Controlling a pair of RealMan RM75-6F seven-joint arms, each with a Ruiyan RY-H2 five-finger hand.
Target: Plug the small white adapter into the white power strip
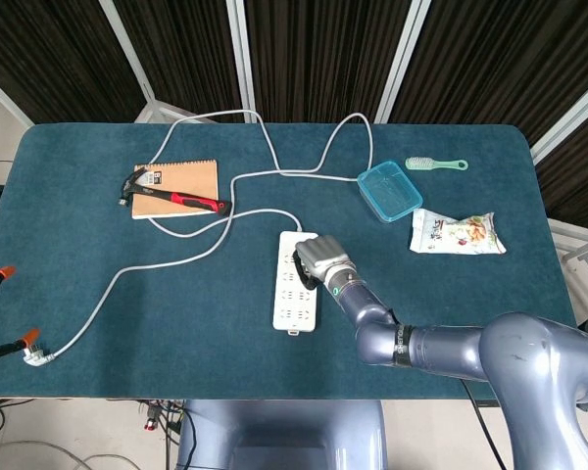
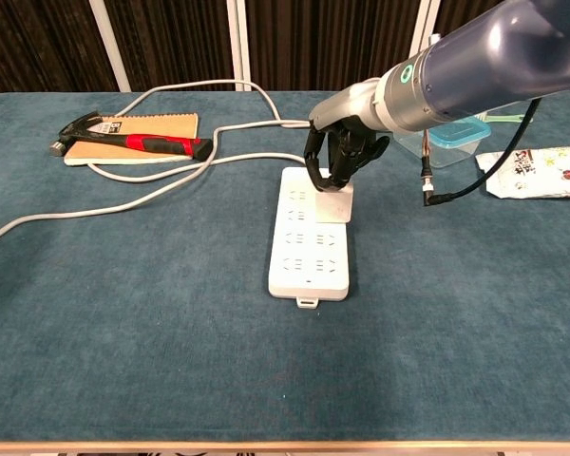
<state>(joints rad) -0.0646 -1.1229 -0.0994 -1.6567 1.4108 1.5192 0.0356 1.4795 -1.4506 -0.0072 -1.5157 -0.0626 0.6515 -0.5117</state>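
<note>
Right hand (image 2: 340, 157), holding the small white adapter (image 2: 335, 203), poised directly over the upper end of the power strip (image 2: 309, 249), mid-frame.

A table (image 1: 98, 294) with a dark blue-green cloth holds a white power strip (image 1: 296, 284) in the middle. Upper left lie a brown notebook (image 1: 181, 176) and gray cord (image 1: 127, 279). Upper right lie a blue box (image 1: 389, 190), green brush (image 1: 435, 164) and snack bag (image 1: 457, 234).

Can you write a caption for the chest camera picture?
Right hand lowering the small white adapter onto the white power strip.
</note>
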